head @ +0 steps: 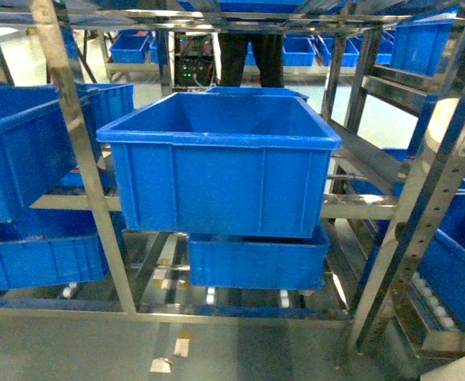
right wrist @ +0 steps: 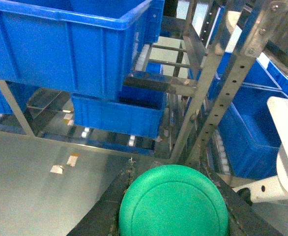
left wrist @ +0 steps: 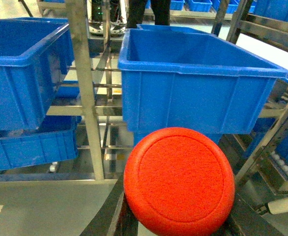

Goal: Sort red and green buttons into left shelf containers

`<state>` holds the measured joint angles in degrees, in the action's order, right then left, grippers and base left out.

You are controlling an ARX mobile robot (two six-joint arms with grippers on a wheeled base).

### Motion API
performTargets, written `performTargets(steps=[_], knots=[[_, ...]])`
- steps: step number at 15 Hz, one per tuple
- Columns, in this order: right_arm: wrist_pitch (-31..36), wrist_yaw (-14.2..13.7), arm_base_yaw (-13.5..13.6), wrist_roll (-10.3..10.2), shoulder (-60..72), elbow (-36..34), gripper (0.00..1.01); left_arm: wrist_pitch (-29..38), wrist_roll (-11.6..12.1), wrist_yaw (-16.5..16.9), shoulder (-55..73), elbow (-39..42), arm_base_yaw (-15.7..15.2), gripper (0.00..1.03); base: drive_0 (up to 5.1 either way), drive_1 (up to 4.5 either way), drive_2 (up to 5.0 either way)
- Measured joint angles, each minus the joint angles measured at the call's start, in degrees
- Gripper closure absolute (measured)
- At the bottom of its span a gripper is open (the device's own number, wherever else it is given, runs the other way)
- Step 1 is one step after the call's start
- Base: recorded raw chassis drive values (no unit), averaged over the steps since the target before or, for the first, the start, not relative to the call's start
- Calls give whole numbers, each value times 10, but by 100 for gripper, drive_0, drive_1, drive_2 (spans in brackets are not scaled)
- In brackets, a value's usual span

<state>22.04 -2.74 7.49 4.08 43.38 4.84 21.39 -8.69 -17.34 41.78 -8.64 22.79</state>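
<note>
A round red button (left wrist: 179, 181) fills the low middle of the left wrist view, clamped between the dark fingers (left wrist: 112, 211) of my left gripper (left wrist: 178, 216). A round green button (right wrist: 173, 202) sits the same way in my right gripper (right wrist: 173, 216), whose fingers (right wrist: 100, 206) press on both its sides. Neither gripper nor button shows in the head view. On the left shelf stand blue containers, an upper one (head: 22, 147) (left wrist: 21, 69) and a lower one (head: 42, 254) (left wrist: 28, 147). Their insides are hidden from here.
A large blue bin (head: 220, 159) sits on the middle rack straight ahead, with a smaller blue bin (head: 256, 262) under it. Steel rack posts (head: 86, 159) (head: 423, 206) frame it. More blue bins (head: 463, 262) stand on the right. A person's legs (head: 252, 55) show behind.
</note>
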Motion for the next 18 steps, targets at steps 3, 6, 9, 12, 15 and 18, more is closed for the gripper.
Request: performTargets(steps=[3, 6, 9, 12, 15, 18], knots=[[3, 0, 0, 0, 0, 0, 69, 1, 0, 0, -1, 0, 0, 77, -492, 254, 254], [0, 0, 0, 0, 0, 0, 69, 0, 0, 0, 0, 0, 0, 77, -492, 254, 254], [-1, 0, 0, 0, 0, 0, 69, 0, 0, 0, 1, 0, 0, 77, -499, 247, 247], [2, 0, 0, 0, 0, 0, 69, 1, 0, 0, 0, 0, 0, 77, -506, 240, 240], [0, 0, 0, 0, 0, 0, 69, 0, 0, 0, 0, 0, 0, 77, -488, 257, 257], [0, 0, 0, 0, 0, 0, 69, 0, 0, 0, 0, 0, 0, 77, -488, 257, 257]])
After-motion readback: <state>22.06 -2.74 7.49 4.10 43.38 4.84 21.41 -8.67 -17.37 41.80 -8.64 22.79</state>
